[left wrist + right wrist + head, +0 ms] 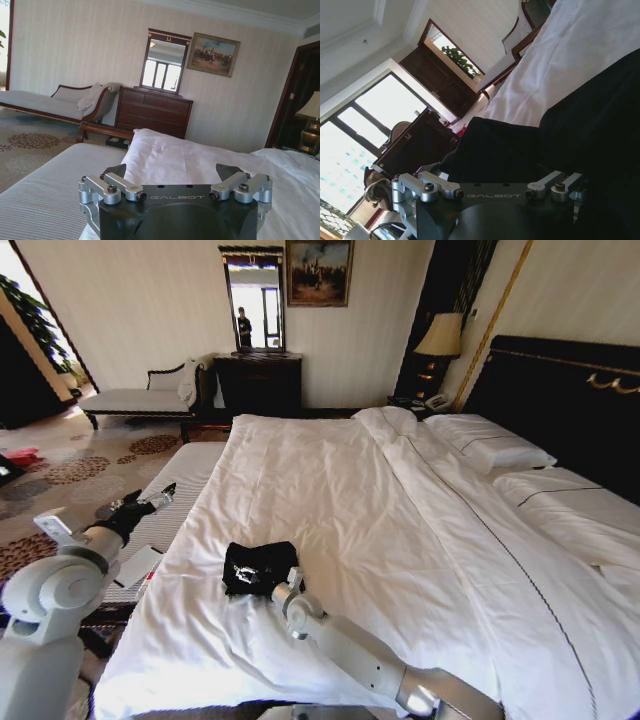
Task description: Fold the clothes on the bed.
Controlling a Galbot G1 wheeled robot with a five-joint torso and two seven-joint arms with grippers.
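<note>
Closest in, low on the left, the left arm is raised beside the bed (420,540), its left gripper (160,496) out over the grey striped mattress edge, well left of the T-shirt (258,567) and touching nothing; from its own wrist camera the left gripper (172,175) shows its fingers spread wide with only white duvet beyond them, so it's empty; moving right, the black T-shirt sits bunched in a small, roughly squared heap on the white duvet near the bed's foot-end corner; right up against the shirt's near edge is the right gripper (283,592), arm stretched across the duvet to reach it; in the right wrist camera black cloth (570,140) crowds the gripper body, and those fingers are parted, not pinched on fabric; handling call: light, limp cotton, nothing stiff or fragile, likely to sag and drag on the soft duvet rather than slide, so I'd judge a pinch at an outer edge or hem, not the thick middle, gives best control; writing: "GALBOT" reads plainly on both gripper housings; white marks on the shirt are too small to read.
</note>
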